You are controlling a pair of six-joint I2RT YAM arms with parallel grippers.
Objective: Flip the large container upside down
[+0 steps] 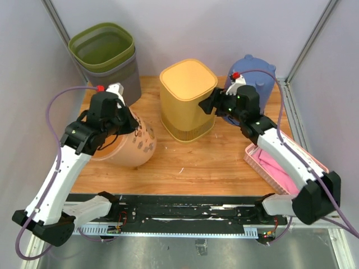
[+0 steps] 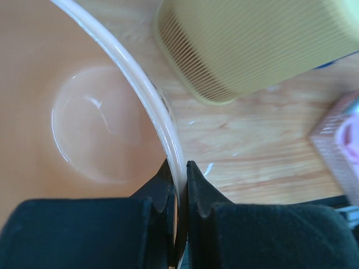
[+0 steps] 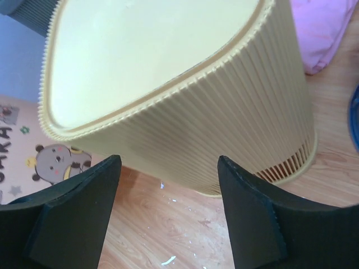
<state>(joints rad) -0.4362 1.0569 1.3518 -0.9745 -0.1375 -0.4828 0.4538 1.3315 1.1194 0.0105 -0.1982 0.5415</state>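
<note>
A peach bucket [image 1: 133, 147] with cartoon prints lies tilted on the left of the table, its mouth toward my left arm. My left gripper [image 1: 129, 120] is shut on its rim; in the left wrist view the fingertips [image 2: 180, 168] pinch the white rim [image 2: 140, 84], one inside and one outside, and the bucket's floor shows. A yellow ribbed container [image 1: 188, 101] stands mid-table with its closed end up and slotted edge on the wood. My right gripper [image 1: 208, 104] is open just right of it, and in the right wrist view [image 3: 168, 159] its jaws are wide apart facing the ribbed wall [image 3: 185, 129].
Stacked green bins [image 1: 104, 50] stand at the back left. A blue container [image 1: 255, 75] stands behind my right arm. A pink basket [image 1: 280, 165] with pink cloth sits at the right front. The bucket's bear print [image 3: 56, 159] shows beyond the yellow container.
</note>
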